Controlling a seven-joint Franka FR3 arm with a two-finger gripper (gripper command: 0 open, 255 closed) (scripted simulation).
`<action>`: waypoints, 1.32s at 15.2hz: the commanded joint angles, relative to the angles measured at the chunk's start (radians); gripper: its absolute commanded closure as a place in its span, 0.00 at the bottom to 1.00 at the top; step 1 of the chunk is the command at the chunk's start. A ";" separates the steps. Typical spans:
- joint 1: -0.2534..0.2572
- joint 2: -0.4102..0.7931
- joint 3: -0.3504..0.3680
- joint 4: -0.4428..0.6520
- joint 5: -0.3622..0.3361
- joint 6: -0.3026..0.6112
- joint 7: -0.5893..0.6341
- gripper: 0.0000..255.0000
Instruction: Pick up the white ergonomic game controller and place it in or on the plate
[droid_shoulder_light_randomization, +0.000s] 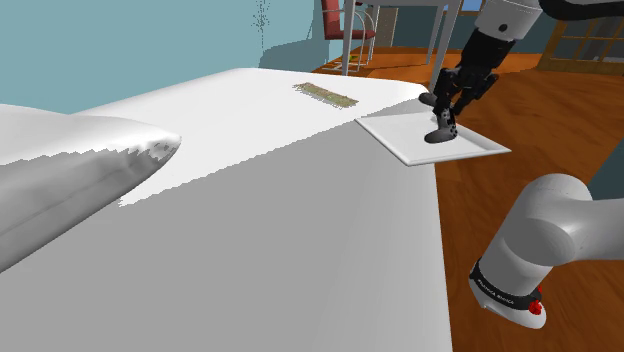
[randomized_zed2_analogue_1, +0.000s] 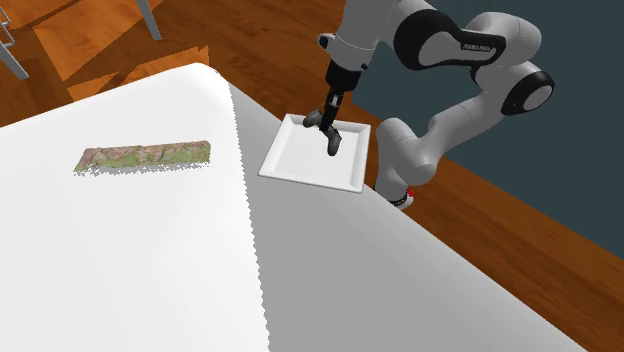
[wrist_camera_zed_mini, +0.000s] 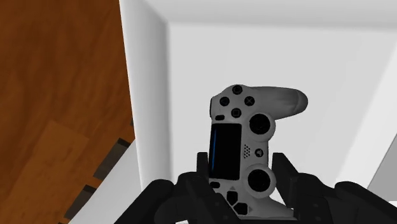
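Observation:
The game controller (wrist_camera_zed_mini: 254, 127) is light grey-white with black buttons and a dark touchpad. My gripper (wrist_camera_zed_mini: 242, 162) is shut on it, one black finger (wrist_camera_zed_mini: 202, 164) pressed to each side. Directly beneath lies the white square plate (wrist_camera_zed_mini: 153, 63), at the corner of the white table. In the shoulder view the controller (droid_shoulder_light_randomization: 441, 130) looks dark and hangs upright from the gripper (droid_shoulder_light_randomization: 447, 108), its lower end at or just above the plate (droid_shoulder_light_randomization: 400, 145). From the second exterior view the controller (randomized_zed2_analogue_1: 333, 140) is over the plate's (randomized_zed2_analogue_1: 300, 160) far half, below the gripper (randomized_zed2_analogue_1: 328, 118).
A flat mottled green-brown strip (droid_shoulder_light_randomization: 326, 95) lies on the table beyond the plate. A large grey rounded shape (droid_shoulder_light_randomization: 70, 170) covers the shoulder view's left. The table edge runs beside the plate, with wooden floor (droid_shoulder_light_randomization: 540, 110) below and a red chair (droid_shoulder_light_randomization: 345, 30) behind.

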 joint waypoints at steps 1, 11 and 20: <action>0.000 -0.016 0.001 -0.037 0.001 0.017 0.002 1.00; 0.000 -0.039 -0.001 -0.088 -0.001 0.045 0.003 1.00; 0.001 -0.023 0.004 -0.012 0.003 -0.015 0.002 0.00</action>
